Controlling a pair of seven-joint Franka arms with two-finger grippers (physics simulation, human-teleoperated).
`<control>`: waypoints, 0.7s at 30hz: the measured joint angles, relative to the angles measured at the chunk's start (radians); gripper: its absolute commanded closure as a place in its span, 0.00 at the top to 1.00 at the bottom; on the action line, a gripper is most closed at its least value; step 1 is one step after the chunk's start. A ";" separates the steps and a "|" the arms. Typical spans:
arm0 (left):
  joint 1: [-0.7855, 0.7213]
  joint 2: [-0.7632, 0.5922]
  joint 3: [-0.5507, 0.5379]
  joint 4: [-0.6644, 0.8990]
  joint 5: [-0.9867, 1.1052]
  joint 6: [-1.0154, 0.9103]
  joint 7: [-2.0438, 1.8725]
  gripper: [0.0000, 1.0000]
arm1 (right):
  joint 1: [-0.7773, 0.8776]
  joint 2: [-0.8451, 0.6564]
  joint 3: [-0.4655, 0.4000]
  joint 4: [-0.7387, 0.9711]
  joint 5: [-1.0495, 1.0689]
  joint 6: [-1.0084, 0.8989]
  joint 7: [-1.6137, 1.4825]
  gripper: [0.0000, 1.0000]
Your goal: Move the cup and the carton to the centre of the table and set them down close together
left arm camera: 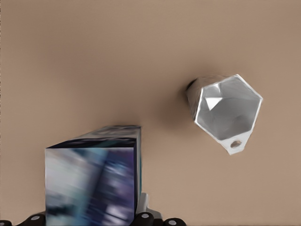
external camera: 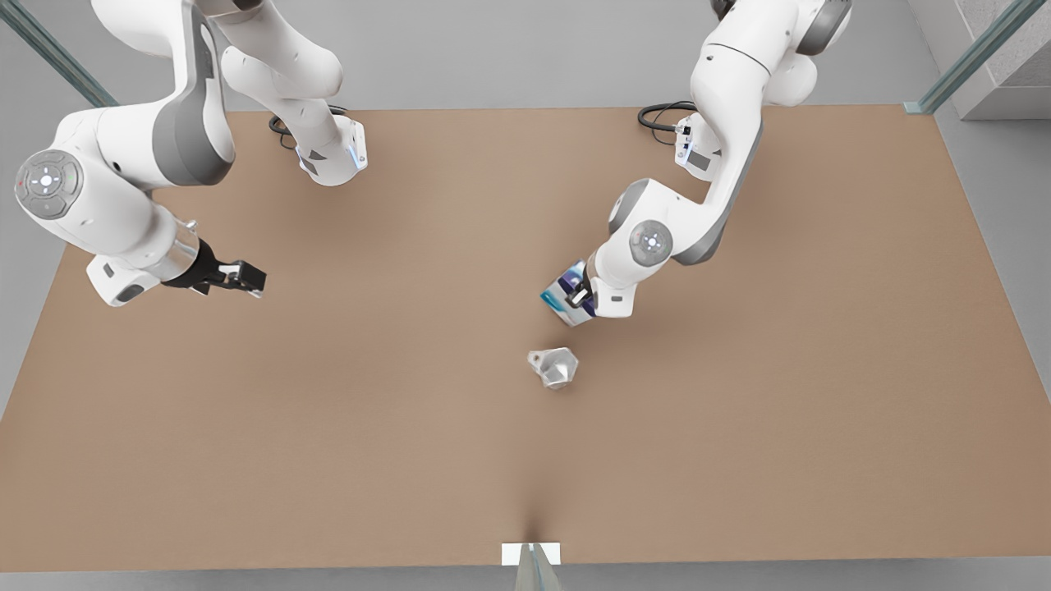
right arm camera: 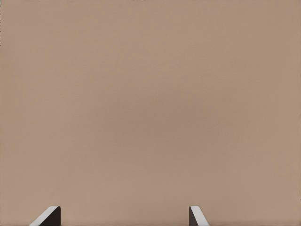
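Holding the carton (external camera: 565, 295) pinched in the left gripper (external camera: 581, 297) just beside the cup (external camera: 555, 366) near the table (external camera: 328, 427) centre, right gripper (external camera: 238, 277) spread idle well away; likely light, stiff, best gripped across flat sides.

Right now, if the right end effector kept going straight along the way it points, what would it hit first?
Probably just the bare table. The right end effector is open, with plain brown tabletop ahead between its fingertips; the cup and the carton lie well aside.
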 measured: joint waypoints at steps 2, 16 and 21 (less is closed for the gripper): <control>0.000 0.005 0.000 0.001 0.007 -0.002 -0.001 0.91 | -0.001 0.000 0.000 0.001 0.000 -0.002 0.000 1.00; 0.005 0.005 0.000 0.017 0.071 -0.004 -0.011 1.00 | -0.004 0.017 0.000 0.036 0.001 -0.010 -0.008 1.00; 0.014 0.005 0.000 0.024 0.071 0.017 -0.008 1.00 | -0.005 0.013 0.000 0.039 0.002 -0.008 -0.009 1.00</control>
